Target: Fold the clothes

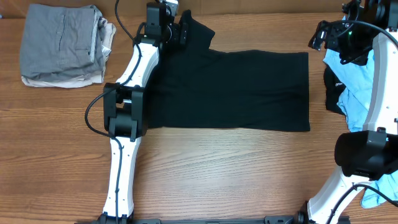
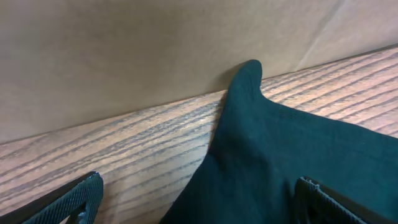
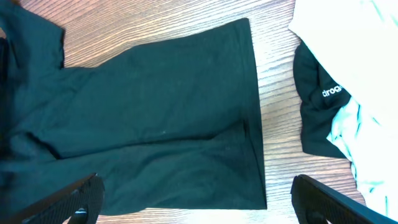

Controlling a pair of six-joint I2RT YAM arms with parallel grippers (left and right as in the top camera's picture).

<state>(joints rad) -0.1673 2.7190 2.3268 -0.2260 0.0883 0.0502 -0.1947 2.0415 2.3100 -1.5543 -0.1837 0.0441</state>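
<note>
1. Logging one black shirt [image 1: 230, 90]: I see it spread flat across the middle of the worktop [image 1: 217, 174], with one sleeve [image 2: 261, 143] reaching the far edge.
2. Left end effector [image 2: 199, 208]: fingers wide apart, low over that sleeve. Cloth lies between them, but nothing is gripped.
3. Right end effector [image 3: 199, 202]: fingers wide apart above the shirt's hem end, holding nothing.
4. Folded grey and beige stack [image 1: 62, 46]: far-left corner, well apart from the shirt.
5. Loose blue and black heap [image 1: 356, 99]: just beside the shirt's right edge.
</note>
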